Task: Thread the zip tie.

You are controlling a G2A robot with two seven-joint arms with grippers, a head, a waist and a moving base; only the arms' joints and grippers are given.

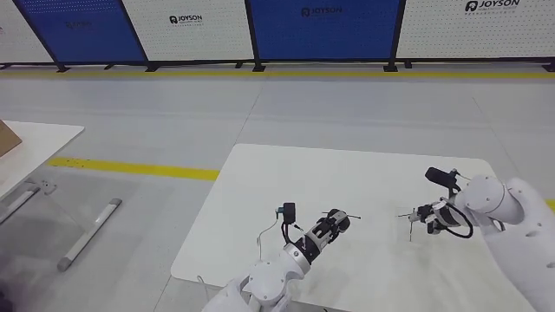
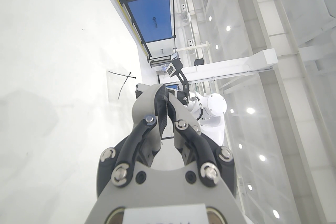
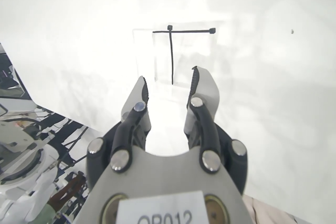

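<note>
We count two arms, two grippers and two black zip ties on one white table [image 1: 364, 173].

At the left, the left arm rises from the table's near edge and angles toward the middle. The left gripper [image 2: 166, 93] hangs above the bare tabletop with its fingers pressed together. In the top view a thin dark line crosses its tip, but it is too small for us to tell what it is.

Farther right lie the zip ties [image 3: 170, 31], crossed like a letter T on a clear plastic piece [image 3: 143, 51] that rests on the table. The first zip tie [image 3: 189, 31] forms the bar. The second zip tie [image 3: 171, 59] forms the stem, with its head at the crossing.

At the right, the right arm comes in from the table's right side, bent, with its gripper pointing at the ties. The right gripper [image 3: 169, 74] has its fingers partly open and holds nothing. The stem's tail points into the gap between them, and we cannot tell whether it touches.
</note>
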